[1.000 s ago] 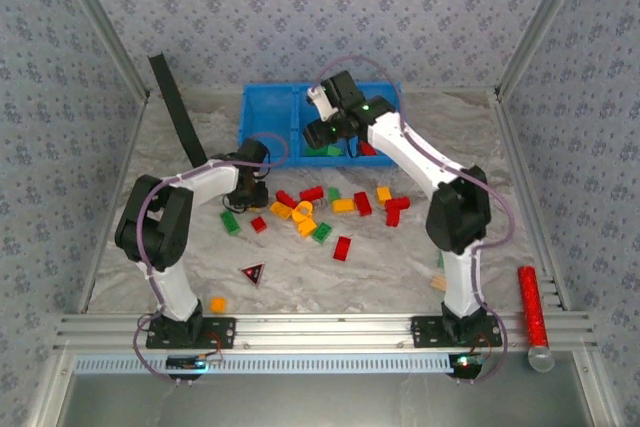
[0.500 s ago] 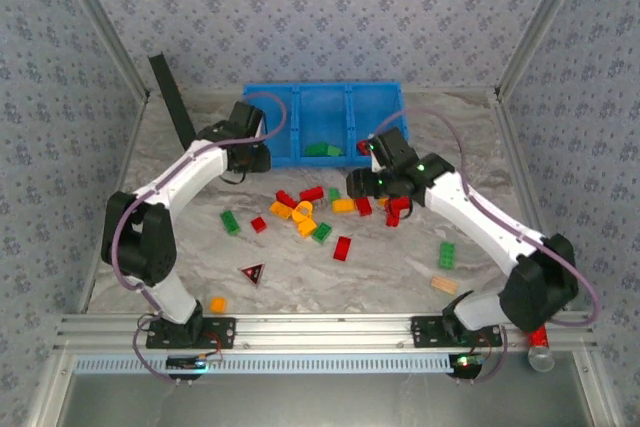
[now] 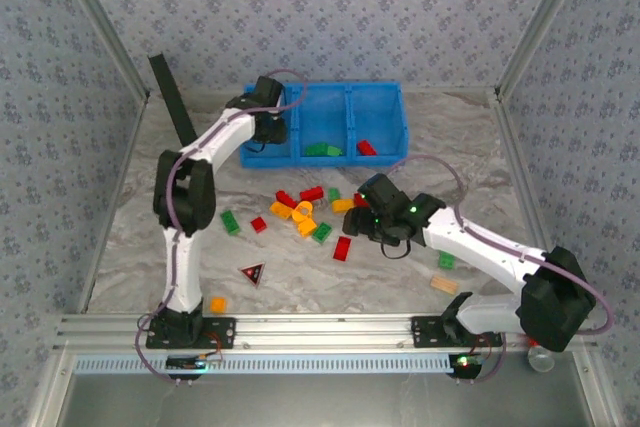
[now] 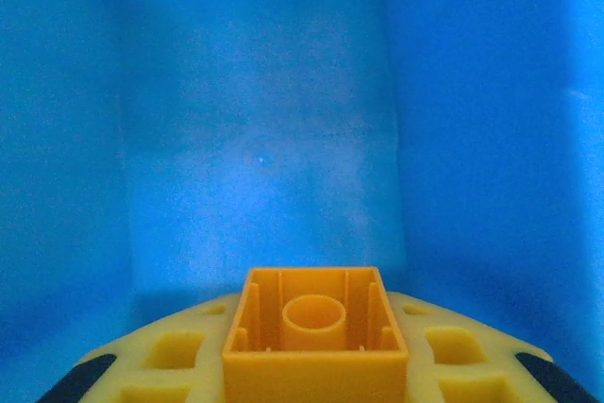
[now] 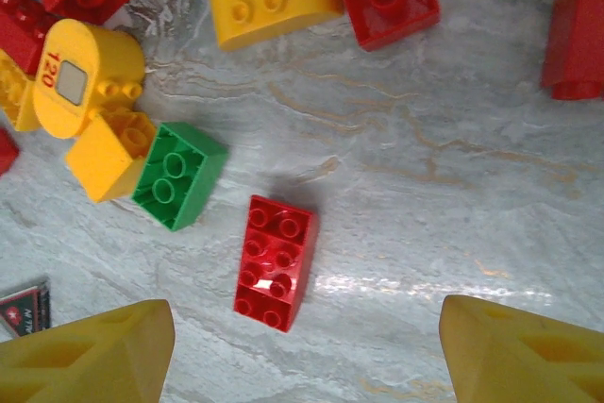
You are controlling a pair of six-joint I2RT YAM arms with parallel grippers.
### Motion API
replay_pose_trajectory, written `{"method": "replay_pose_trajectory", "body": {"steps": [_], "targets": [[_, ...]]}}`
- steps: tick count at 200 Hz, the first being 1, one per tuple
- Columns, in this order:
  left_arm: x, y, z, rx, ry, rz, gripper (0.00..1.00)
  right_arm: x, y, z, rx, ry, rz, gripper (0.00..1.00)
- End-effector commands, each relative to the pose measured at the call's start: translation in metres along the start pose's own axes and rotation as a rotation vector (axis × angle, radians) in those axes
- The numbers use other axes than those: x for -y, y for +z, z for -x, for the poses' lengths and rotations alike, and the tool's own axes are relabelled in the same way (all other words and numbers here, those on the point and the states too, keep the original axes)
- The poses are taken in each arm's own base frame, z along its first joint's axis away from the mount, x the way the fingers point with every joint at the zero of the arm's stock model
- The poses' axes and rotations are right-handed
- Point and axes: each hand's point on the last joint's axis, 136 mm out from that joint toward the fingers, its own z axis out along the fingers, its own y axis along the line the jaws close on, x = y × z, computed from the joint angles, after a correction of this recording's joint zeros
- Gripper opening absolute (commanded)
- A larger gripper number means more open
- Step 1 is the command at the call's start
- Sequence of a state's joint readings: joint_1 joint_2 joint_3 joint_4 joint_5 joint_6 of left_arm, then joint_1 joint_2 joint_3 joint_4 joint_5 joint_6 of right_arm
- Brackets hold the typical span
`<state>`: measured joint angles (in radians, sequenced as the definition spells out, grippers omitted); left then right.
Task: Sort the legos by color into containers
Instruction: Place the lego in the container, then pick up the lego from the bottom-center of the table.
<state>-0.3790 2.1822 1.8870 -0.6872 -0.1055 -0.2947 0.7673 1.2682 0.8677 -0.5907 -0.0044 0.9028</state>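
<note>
Two hands, two separate jobs. My left hand [image 3: 268, 129] is clamped on an orange brick [image 4: 316, 332], pinched by its side walls with its hollow underside facing the wrist camera. Ahead of that hand are the blue floor and walls of the bin [image 3: 325, 88], so I judge it hangs over the left compartment. Green legos [image 3: 322, 150] lie in the middle compartment, to that hand's right, and a red lego [image 3: 366, 147] in the one beyond. That leaves the left one for orange and yellow, which is why this brick is carried here. Letting go from this spot should drop it inside the walls.

My right hand [image 5: 311, 365] is spread wide and holds nothing. It hangs over the worktop [image 5: 453, 186] with a red brick [image 5: 276, 261] lying studs-up just ahead of the gap between its fingers, a little left of centre. That brick lies apart from its neighbours. A green brick [image 5: 177, 175] is near, ahead and to the left, touching the crowded yellow pieces [image 5: 94, 92]. I take the lone red one as the target, since the fingers can come down either side without nudging anything. Its long axis runs roughly toward the hand, so closing across its narrow width suits it. Most legos [image 3: 310, 209] lie loose on the worktop, so I judge the sorting to be at an early stage.
</note>
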Motion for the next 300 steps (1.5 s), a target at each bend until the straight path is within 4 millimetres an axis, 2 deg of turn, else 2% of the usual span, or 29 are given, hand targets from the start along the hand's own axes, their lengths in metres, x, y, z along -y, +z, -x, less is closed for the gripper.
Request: {"method": "replay_pose_trajectory", "body": {"steps": [1,28,59,77,110,114,159,206,246,270,300], "targets": [[-0.011,0.019,0.006,-0.042,0.021,0.044,0.17,-0.004,0.004,0.003,0.026,0.033,-0.032,0.77],[-0.014,0.04,0.007,-0.069,0.045,0.077,0.19,-0.006,0.018,-0.01,-0.03,0.036,-0.064,0.74],[-0.017,0.051,0.006,-0.089,0.053,0.081,0.3,-0.013,0.028,-0.022,-0.047,0.032,-0.092,0.73],[-0.017,0.055,0.002,-0.1,0.049,0.077,0.38,-0.009,0.032,-0.031,-0.063,0.023,-0.13,0.73],[-0.013,0.051,0.004,-0.093,0.038,0.056,0.49,-0.001,0.043,-0.042,-0.087,0.01,-0.165,0.72],[-0.014,0.05,0.005,-0.085,0.036,0.055,0.51,-0.007,0.047,-0.041,-0.081,0.006,-0.14,0.72],[-0.014,0.033,0.016,-0.05,0.03,0.055,0.56,-0.017,0.069,-0.043,-0.082,-0.049,-0.105,0.7],[-0.014,-0.006,0.027,-0.019,0.032,0.04,0.57,-0.008,0.094,-0.05,-0.129,-0.068,-0.204,0.58],[-0.011,-0.064,0.028,0.022,0.011,-0.014,0.58,0.003,0.097,-0.056,-0.164,-0.103,-0.264,0.39],[-0.012,-0.102,0.018,0.037,-0.018,-0.051,0.59,0.014,0.091,-0.059,-0.191,-0.133,-0.297,0.35],[-0.012,-0.137,-0.015,0.028,-0.059,-0.127,0.6,0.03,0.087,-0.045,-0.199,-0.123,-0.3,0.32]]}}
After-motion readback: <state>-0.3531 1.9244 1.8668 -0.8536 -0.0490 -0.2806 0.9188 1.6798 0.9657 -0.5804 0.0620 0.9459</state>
